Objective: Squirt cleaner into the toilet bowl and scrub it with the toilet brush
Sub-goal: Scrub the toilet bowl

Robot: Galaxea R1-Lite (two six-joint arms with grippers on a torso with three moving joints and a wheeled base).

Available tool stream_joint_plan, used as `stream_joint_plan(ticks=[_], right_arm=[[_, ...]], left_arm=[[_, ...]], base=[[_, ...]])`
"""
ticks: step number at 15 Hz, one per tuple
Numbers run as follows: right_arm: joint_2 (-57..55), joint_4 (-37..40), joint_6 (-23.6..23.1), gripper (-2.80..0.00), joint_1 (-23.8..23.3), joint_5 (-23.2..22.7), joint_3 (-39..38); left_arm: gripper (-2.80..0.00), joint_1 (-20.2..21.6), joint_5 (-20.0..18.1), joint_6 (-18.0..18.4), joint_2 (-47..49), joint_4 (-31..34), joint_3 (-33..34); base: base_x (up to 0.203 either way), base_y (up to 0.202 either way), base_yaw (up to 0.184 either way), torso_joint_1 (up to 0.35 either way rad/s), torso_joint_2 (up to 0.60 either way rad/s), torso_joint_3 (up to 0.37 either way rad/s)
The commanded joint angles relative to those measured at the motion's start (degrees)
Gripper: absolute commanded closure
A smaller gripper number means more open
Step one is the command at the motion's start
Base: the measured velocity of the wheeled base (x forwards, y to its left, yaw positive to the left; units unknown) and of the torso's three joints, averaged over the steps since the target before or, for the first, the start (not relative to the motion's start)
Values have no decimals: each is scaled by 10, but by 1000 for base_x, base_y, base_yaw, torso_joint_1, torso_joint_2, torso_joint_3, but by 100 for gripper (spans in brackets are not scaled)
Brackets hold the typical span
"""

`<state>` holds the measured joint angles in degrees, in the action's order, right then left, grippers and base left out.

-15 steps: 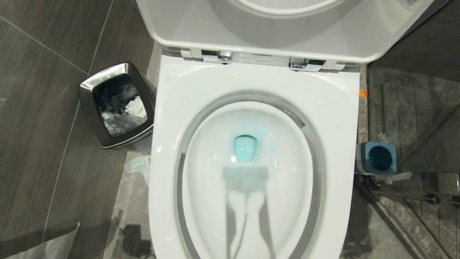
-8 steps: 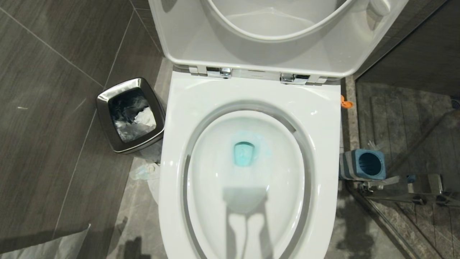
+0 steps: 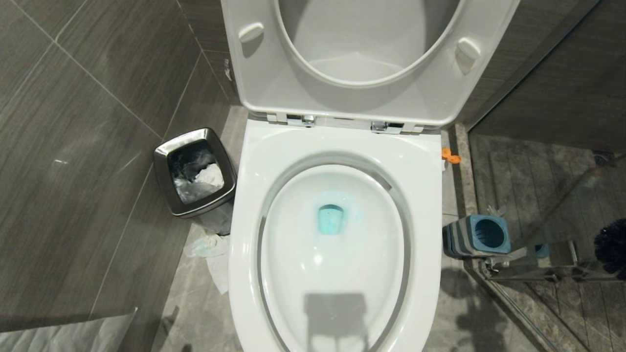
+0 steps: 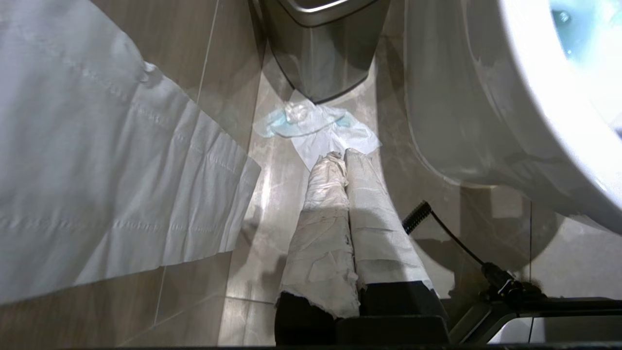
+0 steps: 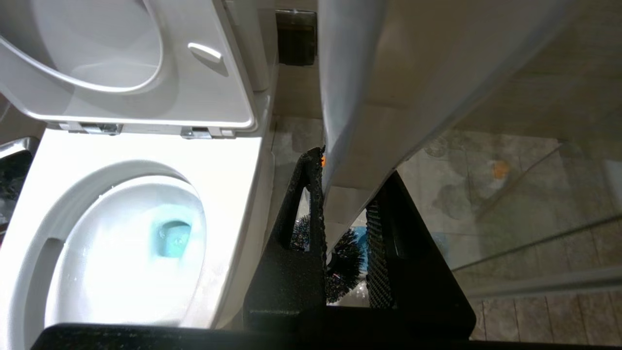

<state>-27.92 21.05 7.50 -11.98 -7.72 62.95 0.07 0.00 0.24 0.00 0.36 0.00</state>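
The toilet bowl (image 3: 430,205) fills the head view, seat and lid up, with teal-blue water (image 3: 330,219) in its basin. The toilet brush's black bristle head (image 3: 611,247) shows at the right edge, beyond the blue-and-grey holder (image 3: 477,236). My right gripper (image 5: 352,170) is shut on the brush's whitish handle (image 5: 350,97), and the bristle head (image 5: 342,270) hangs below the fingers, right of the bowl (image 5: 233,194). An orange cap, seemingly the cleaner's (image 3: 451,155), peeks out by the bowl's right rear corner. My left gripper (image 4: 340,156), wrapped in white paper, hangs shut and empty over the floor.
A steel bin (image 3: 195,171) with a black liner stands left of the toilet, with crumpled tissue (image 3: 210,249) on the floor beside it. A paper sheet (image 4: 97,170) hangs near the left arm. A glass shower screen and its metal rail (image 3: 538,264) run along the right.
The head camera has moved, so the whole scene has slid down and looks smaller, with more of the raised seat showing. The brush's bristle head has come into view at the right edge.
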Motion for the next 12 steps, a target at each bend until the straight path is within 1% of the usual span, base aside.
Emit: stream_joint_plan(ticks=[1,3,6,8,12], right_arm=[[-10,-1,-16,0,-1,-4,-14],[-6,-2,-49,0,-1,-21,-20],[-20,-3,-52,0,-1,-29,-26],[-40,-11,-52,0,-1,-50,-27],[-102,-63,-51,0,0,-64,-32]], left_arm=[[0,0,0,0,0,0,-1],[0,0,0,1,0,0,0],[0,0,0,1,0,0,0],[0,0,0,1,0,0,0],[0,0,0,0,0,0,-1]], base=[[0,0,0,0,-4,211],[0,0,0,2,1,201],[0,0,0,-1,0,206],[0,0,0,1,-4,196],[0,0,0,2,1,203]])
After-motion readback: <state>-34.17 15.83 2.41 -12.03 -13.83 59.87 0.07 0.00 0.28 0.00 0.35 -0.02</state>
